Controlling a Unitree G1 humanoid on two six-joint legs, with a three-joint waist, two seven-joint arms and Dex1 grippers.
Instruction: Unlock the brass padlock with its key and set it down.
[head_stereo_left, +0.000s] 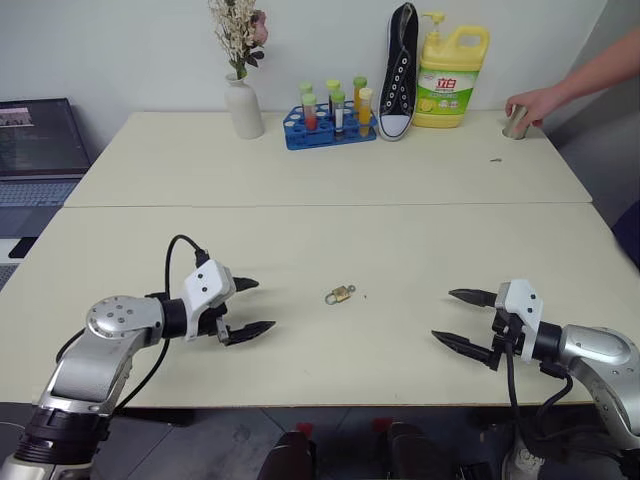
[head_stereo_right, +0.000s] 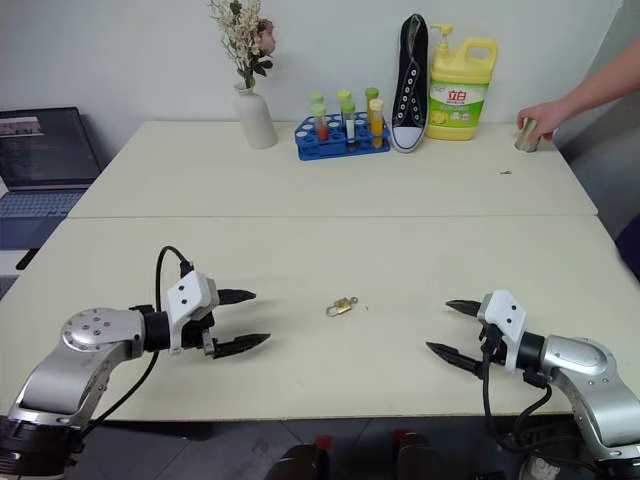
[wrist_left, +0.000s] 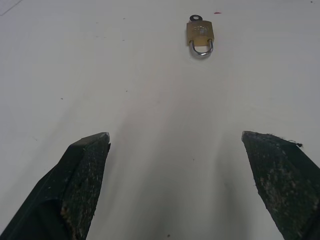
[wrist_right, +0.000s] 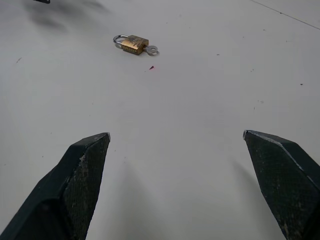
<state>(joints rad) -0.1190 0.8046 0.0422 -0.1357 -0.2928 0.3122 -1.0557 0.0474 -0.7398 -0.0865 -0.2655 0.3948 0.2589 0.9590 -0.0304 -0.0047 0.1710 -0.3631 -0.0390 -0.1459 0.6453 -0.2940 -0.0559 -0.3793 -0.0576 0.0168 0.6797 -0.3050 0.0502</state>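
The brass padlock (head_stereo_left: 340, 295) lies flat on the cream table between my two arms, its silver shackle closed and pointing toward my left side. The key (wrist_right: 151, 49) sticks out of the body's other end, only its round bow showing. In the left wrist view the padlock (wrist_left: 200, 34) lies well ahead of the fingers; in the right wrist view the padlock (wrist_right: 133, 44) is likewise far ahead. My left gripper (head_stereo_left: 250, 306) hovers open to the padlock's left, nothing between its fingers. My right gripper (head_stereo_left: 462, 319) stands open to its right, also holding nothing.
At the table's far edge stand a white vase with flowers (head_stereo_left: 242, 105), a blue rack of tubes (head_stereo_left: 330, 125), a black sneaker (head_stereo_left: 399, 70) and a yellow detergent bottle (head_stereo_left: 451, 78). A person's hand (head_stereo_left: 535, 102) holds a small metal cup (head_stereo_left: 515, 122) at the far right. A laptop (head_stereo_left: 40, 140) sits to the left.
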